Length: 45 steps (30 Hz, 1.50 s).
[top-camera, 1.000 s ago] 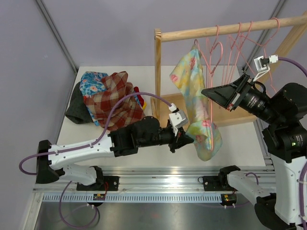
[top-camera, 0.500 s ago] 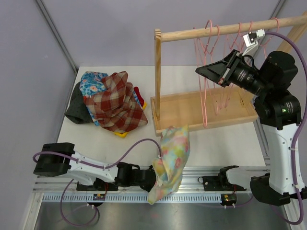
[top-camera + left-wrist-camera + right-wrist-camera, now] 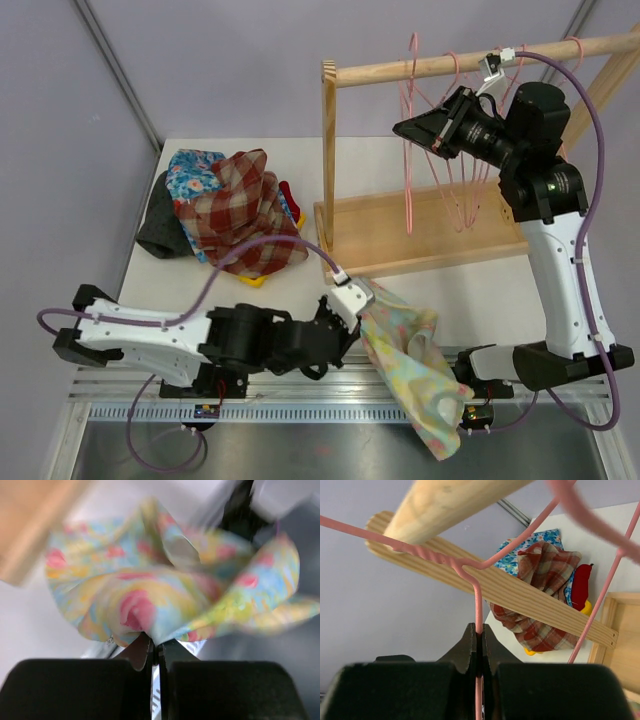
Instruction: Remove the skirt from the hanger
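The pastel floral fabric skirt (image 3: 412,365), off the pink wire hanger (image 3: 409,170) and in front of the light wooden rack (image 3: 329,160), spills past the white desk's (image 3: 480,290) near edge, so letting go here would probably send it sliding off. The left arm (image 3: 150,335) stretches low in front of the rack, fingers (image 3: 140,652) pinching a skirt fold, apparently a thin bite in the blurred view. The right arm (image 3: 560,260) reaches up to the rack's rail, fingers (image 3: 469,647) pressed together on the hanger's neck.

Since 1.0 s ago: skirt (image 3: 410,365) off hanger (image 3: 408,190). Left tool (image 3: 355,316), clamped on skirt, swung it right along near edge of worktop (image 3: 480,300). Right tool (image 3: 398,127) carried bare hanger up and left.
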{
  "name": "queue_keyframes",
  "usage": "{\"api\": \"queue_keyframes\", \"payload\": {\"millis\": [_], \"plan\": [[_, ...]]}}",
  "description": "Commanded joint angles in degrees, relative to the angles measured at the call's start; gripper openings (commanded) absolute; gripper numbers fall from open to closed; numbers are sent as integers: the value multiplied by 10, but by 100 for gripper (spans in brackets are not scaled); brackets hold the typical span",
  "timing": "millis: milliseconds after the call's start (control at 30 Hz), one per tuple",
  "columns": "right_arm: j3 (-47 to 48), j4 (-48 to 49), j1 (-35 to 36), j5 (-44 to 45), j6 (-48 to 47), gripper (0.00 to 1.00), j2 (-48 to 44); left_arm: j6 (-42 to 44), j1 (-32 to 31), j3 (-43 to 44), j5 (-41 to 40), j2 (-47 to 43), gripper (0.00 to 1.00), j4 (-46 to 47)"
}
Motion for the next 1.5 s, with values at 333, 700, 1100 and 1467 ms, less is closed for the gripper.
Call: {"api": "queue_keyframes", "payload": {"millis": [333,700,1100,1467], "plan": [[-59,33,2,23,-1,0,-42,321,359,445,-59,1,0,-163],[-79,7,2,25,-19,0,-55,316,733,660,198,182,0,-147],[-95,5,3,21,-27,0,-60,93,965,180,240,146,88,8],[-80,-2,2,23,-34,90,-54,107,990,188,261,64,99,-9]]}}
